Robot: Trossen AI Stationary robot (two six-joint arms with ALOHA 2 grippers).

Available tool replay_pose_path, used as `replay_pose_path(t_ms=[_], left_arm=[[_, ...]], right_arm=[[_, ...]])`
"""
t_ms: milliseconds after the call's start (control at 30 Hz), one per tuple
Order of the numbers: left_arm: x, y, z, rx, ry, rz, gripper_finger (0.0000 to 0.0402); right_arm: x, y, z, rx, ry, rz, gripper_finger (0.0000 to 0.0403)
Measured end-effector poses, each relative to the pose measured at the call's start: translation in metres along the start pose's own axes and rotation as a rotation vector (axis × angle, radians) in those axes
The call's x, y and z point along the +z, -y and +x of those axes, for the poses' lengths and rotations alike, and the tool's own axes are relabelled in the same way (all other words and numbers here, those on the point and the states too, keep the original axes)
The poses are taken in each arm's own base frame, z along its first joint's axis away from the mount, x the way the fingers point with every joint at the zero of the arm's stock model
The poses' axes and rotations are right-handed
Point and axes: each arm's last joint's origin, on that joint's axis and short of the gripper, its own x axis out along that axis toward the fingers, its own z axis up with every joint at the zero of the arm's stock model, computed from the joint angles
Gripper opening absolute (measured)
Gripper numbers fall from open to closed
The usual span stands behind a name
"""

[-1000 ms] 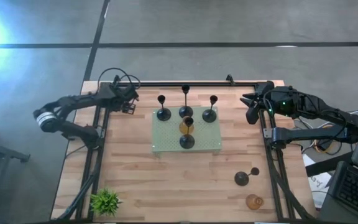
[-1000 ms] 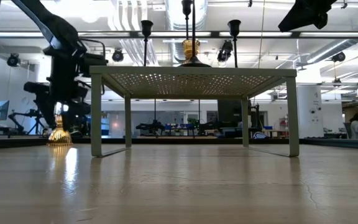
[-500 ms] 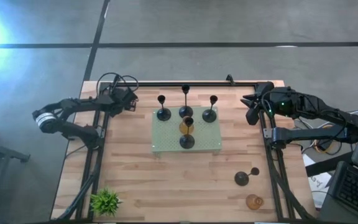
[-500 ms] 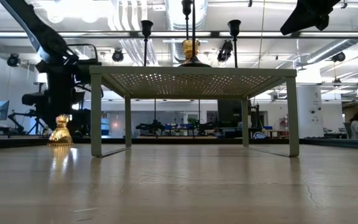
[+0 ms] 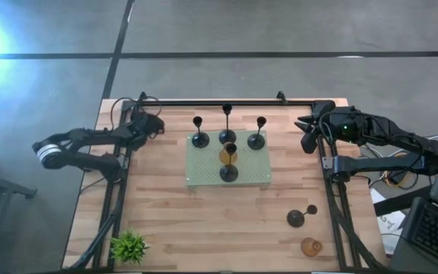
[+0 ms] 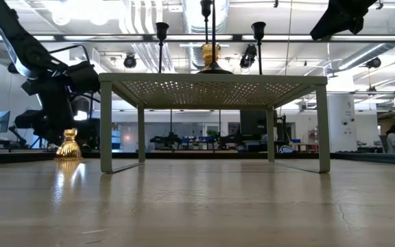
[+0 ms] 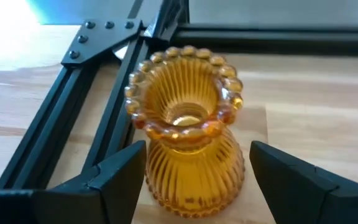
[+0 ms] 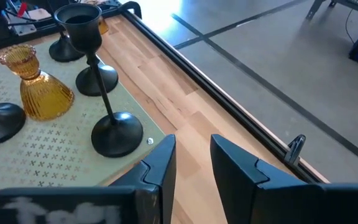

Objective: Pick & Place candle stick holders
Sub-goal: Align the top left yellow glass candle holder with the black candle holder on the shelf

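while the right jaws (image 5: 308, 134) wait parted, left jaws (image 7: 194, 180) stand released around an amber holder (image 7: 188, 152).

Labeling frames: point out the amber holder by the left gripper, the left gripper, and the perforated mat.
amber holder (image 7: 188, 155), left wrist view, ribbed body.
left gripper (image 7: 194, 180), left wrist view, midway between fingertips.
perforated mat (image 5: 204, 164), high view, bare surface.

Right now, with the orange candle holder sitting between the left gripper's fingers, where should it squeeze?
Probably the narrow waist of the amber holder, just under its beaded rim. It stands upright between the open left gripper fingers, so closing level from both sides should seat them there; the flared, ribbed base looks too wide and sloped.
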Motion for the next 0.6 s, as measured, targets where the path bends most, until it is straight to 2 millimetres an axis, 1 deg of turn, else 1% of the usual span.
replay_pose_path(t_ms=[300, 467, 600], left_arm=[[-0.0019, -0.0055, -0.0016, 0.003, 0.079, -0.058, 0.0285], [-0.0007, -0.0042, -0.0012, -0.021, 0.113, -0.077, 0.0271], [0.0009, -0.0036, -0.0013, -0.020, 0.142, -0.084, 0.0254]], right_arm=[[0.0001, 0.0000, 0.0000, -0.001, 0.001, -0.014, 0.0081], [0.0001, 0.0000, 0.0000, -0.001, 0.001, -0.014, 0.0077], [0.0002, 0.0000, 0.0000, -0.001, 0.002, -0.014, 0.0083]])
